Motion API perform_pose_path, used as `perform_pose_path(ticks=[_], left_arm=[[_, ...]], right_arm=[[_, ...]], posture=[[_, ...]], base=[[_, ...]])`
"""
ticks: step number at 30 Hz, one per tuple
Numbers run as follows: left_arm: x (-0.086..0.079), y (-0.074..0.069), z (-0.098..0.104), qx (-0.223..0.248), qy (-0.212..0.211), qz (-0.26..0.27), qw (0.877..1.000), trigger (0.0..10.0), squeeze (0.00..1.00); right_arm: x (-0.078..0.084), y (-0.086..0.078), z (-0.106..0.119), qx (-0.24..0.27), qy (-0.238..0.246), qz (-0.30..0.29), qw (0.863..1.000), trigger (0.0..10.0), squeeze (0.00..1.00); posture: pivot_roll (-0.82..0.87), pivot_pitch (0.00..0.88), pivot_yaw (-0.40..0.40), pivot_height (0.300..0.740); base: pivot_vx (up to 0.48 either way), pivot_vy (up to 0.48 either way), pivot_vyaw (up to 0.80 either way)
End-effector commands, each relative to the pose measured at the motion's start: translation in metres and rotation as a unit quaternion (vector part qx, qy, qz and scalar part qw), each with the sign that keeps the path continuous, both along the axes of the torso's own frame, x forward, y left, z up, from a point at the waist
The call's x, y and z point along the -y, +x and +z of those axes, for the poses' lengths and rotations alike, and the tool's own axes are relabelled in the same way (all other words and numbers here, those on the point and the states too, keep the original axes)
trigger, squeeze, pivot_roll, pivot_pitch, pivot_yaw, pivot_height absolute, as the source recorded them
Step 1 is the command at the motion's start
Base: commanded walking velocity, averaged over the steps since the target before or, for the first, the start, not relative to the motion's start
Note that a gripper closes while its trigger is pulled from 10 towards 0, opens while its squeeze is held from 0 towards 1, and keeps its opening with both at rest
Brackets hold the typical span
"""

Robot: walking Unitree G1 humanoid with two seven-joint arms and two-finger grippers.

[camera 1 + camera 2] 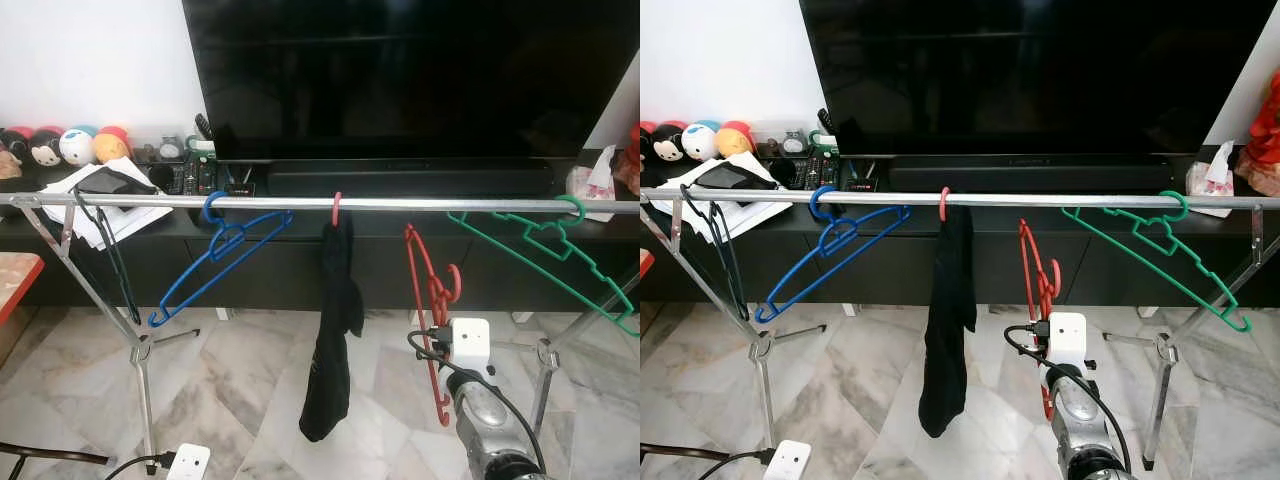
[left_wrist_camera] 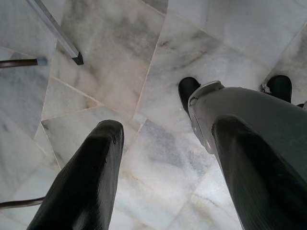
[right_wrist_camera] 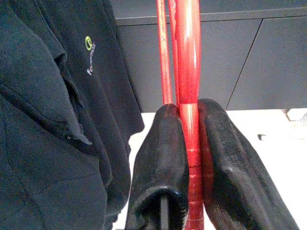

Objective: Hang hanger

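2 black fingers of the right pincer [image 3: 188, 158] are squeezed tight on the red hanger [image 1: 432, 300], with its thin red bar pinched between them. The red hanger is held up just under the silver rail [image 1: 320, 204], a little right of the middle, with its top tip close under the rail, but I cannot tell if it is hooked on or even touching. I think it is very light and hard, made of thin plastic. It looks smooth and shiny, so it could slip or twist in the fingers. It could also bend or snap if it is pushed hard against the rail. The straight bar where the pincer holds it now seems a good place to hold, since the hook end stays free to go over the rail. The left pincer [image 2: 163, 182] hangs low over the marble floor [image 2: 144, 72] with its fingers spread apart and nothing in them. On the rail, going from left to right, there are a black hanger [image 1: 105, 250], a blue hanger [image 1: 215, 255], a dark shirt [image 1: 330, 340] on a small red hook, and far to the right a green hanger [image 1: 545, 250]. The dark shirt hangs just left of the red hanger. It has a small green round logo [image 3: 89, 43] with tiny pale letters beside it, too small for me to read.
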State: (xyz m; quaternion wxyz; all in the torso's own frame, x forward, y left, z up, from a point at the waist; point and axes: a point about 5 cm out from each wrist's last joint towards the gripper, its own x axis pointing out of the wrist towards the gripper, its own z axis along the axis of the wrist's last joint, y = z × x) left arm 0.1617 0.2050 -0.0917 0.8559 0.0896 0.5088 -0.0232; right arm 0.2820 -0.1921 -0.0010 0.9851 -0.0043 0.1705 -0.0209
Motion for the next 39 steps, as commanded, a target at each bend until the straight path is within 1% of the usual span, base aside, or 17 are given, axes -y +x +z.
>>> perform_pose_path(ticks=[1, 9, 12, 13, 15, 22, 28, 29, 31, 39], left_arm=[[0.0, 0.0, 0.0, 0.0, -0.001, -0.001, 1.0, 10.0, 0.0], [0.001, 0.0, 0.0, -0.001, -0.006, -0.002, 1.0, 10.0, 0.0], [0.002, 0.001, 0.0, -0.001, -0.009, -0.013, 1.0, 10.0, 0.0], [0.003, 0.001, 0.0, -0.002, -0.017, -0.006, 1.0, 10.0, 0.0], [0.003, 0.001, 0.0, 0.0, -0.02, -0.004, 1.0, 10.0, 0.0], [0.003, 0.002, 0.0, 0.003, -0.015, -0.005, 1.0, 10.0, 0.0], [0.002, 0.002, 0.001, 0.003, -0.015, -0.004, 1.0, 10.0, 0.0], [0.002, 0.002, 0.001, 0.004, -0.014, -0.004, 1.0, 10.0, 0.0], [0.001, 0.002, 0.001, 0.004, -0.013, -0.003, 1.0, 10.0, 0.0], [0.0, 0.003, 0.001, 0.005, -0.012, -0.005, 1.0, 10.0, 0.0]], right_arm=[[-0.002, 0.006, 0.006, 0.017, 0.003, -0.001, 1.0, 10.0, 0.0], [-0.002, 0.006, 0.006, 0.014, 0.007, -0.011, 1.0, 10.0, 0.0], [-0.001, 0.006, 0.005, 0.011, 0.009, -0.021, 1.0, 10.0, 0.0], [0.0, 0.006, 0.005, 0.01, 0.009, -0.024, 1.0, 10.0, 0.0], [0.0, 0.006, 0.005, 0.01, 0.009, -0.025, 1.0, 10.0, 0.0], [0.0, 0.005, 0.004, 0.012, 0.01, -0.045, 0.999, 10.0, 0.0], [0.003, 0.004, 0.005, 0.017, 0.014, -0.082, 0.996, 10.0, 0.0], [0.006, 0.005, 0.007, 0.021, 0.013, -0.094, 0.995, 10.0, 0.0], [0.009, 0.009, 0.011, 0.032, 0.01, -0.1, 0.994, 10.0, 0.0], [0.008, 0.021, 0.026, 0.061, 0.0, -0.089, 0.994, 10.0, 0.0]], posture=[[-0.09, 0.0, -0.008, 0.727], [-0.09, 0.0, -0.009, 0.727], [-0.09, 0.0, -0.01, 0.727], [-0.09, 0.0, -0.01, 0.727], [-0.09, 0.0, -0.01, 0.727], [-0.09, 0.0, -0.009, 0.727], [-0.09, 0.0, -0.007, 0.727], [-0.09, 0.0, -0.007, 0.727], [-0.09, 0.0, -0.004, 0.727], [-0.09, 0.0, -0.001, 0.727]], base=[[0.292, 0.0, 0.0], [0.327, 0.0, 0.0], [0.325, 0.0, 0.0], [0.0, 0.0, 0.0], [0.0, 0.0, 0.0], [0.0, 0.0, 0.0], [0.0, 0.0, 0.0], [0.0, 0.0, 0.0], [0.0, 0.0, 0.0], [0.0, 0.0, 0.0]])
